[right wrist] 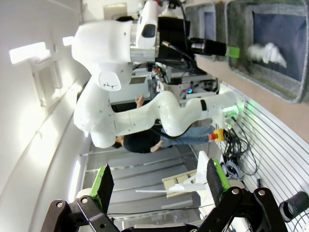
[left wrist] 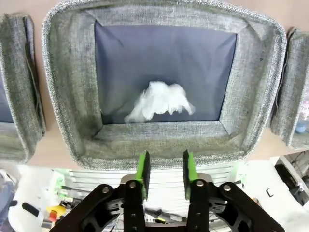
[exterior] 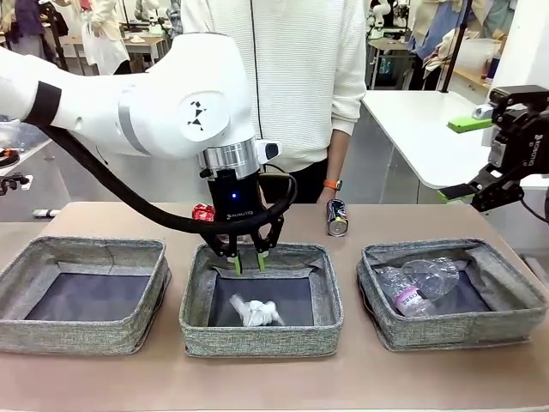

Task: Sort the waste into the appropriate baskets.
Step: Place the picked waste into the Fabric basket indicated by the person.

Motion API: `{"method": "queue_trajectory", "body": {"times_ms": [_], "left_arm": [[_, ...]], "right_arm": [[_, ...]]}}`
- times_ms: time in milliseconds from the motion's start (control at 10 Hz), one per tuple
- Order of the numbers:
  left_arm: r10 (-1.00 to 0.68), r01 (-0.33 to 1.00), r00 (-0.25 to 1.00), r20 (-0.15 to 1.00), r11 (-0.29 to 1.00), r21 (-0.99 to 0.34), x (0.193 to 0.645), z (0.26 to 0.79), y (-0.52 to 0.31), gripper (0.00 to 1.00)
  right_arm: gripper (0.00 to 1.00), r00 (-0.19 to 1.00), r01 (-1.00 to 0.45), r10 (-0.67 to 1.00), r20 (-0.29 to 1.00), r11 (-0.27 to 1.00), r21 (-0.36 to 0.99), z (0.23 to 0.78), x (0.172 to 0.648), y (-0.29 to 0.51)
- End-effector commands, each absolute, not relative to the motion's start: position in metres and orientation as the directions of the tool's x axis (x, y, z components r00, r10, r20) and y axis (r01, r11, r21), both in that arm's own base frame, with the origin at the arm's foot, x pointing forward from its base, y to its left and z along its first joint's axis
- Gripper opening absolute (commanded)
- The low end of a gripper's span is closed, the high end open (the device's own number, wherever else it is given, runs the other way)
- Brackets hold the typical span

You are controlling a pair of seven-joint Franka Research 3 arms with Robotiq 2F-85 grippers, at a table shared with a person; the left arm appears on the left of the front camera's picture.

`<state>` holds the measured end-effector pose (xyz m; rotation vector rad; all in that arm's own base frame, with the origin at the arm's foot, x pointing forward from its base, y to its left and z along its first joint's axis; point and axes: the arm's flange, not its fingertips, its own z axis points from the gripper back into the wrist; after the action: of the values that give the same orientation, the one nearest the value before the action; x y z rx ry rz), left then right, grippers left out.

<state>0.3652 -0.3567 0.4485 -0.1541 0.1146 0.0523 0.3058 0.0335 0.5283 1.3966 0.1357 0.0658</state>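
The whitish paper wad point(exterior: 256, 312) point(left wrist: 161, 101) lies in the middle basket point(exterior: 257, 339) point(left wrist: 72, 96). My left gripper point(exterior: 248, 262) point(left wrist: 165, 169) hangs open and empty over that basket's near part. Two clear bottles, one purple-labelled point(exterior: 405, 297) and one plain point(exterior: 434, 273), lie in the right basket point(exterior: 455, 330). The left basket point(exterior: 77, 336) has nothing in it. Behind the baskets, a red can point(exterior: 202, 213) is partly hidden by my left gripper, and a dark multicoloured can point(exterior: 337, 217) stands on the table. My right gripper point(exterior: 467, 196) point(right wrist: 160, 186) is raised at the far right, open and empty.
A person point(exterior: 296, 77) in a white top stands at the table's far edge, one hand hanging in sight. A white table point(exterior: 420, 120) lies behind at the right. Bare tabletop point(exterior: 274, 378) runs in front of the baskets.
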Motion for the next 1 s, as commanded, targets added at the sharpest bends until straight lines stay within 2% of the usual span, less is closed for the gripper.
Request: {"method": "queue_trajectory", "body": {"times_ms": [0, 100, 200, 300, 700, 900], "left_arm": [[0.038, -0.056, 0.993, -0.113, 0.985, -0.161, 0.363, 0.452, -0.351, 1.0], [0.037, -0.057, 0.992, -0.117, 0.984, -0.167, 0.363, 0.453, -0.35, 0.88], [0.038, -0.059, 0.992, -0.119, 0.983, -0.173, 0.364, 0.455, -0.35, 0.98], [0.04, -0.06, 0.992, -0.119, 0.983, -0.176, 0.365, 0.456, -0.35, 1.0], [0.028, -0.059, 0.992, -0.126, 0.966, -0.251, 0.371, 0.473, -0.33, 1.0], [-0.042, 0.0, 0.993, -0.108, 0.931, -0.364, 0.371, 0.522, -0.262, 1.0]], "right_arm": [[1.0, 0.991, 0.011, 0.131, -0.031, 0.151, 0.988, 0.531, 0.308, 0.035], [1.0, 0.991, 0.011, 0.131, -0.031, 0.151, 0.988, 0.531, 0.308, 0.035], [1.0, 0.991, 0.011, 0.131, -0.031, 0.151, 0.988, 0.531, 0.308, 0.035], [1.0, 0.991, 0.011, 0.131, -0.031, 0.151, 0.988, 0.531, 0.308, 0.035], [1.0, 0.991, 0.011, 0.131, -0.031, 0.151, 0.988, 0.531, 0.308, 0.035], [1.0, 0.991, 0.011, 0.131, -0.031, 0.151, 0.988, 0.531, 0.308, 0.035]]}}
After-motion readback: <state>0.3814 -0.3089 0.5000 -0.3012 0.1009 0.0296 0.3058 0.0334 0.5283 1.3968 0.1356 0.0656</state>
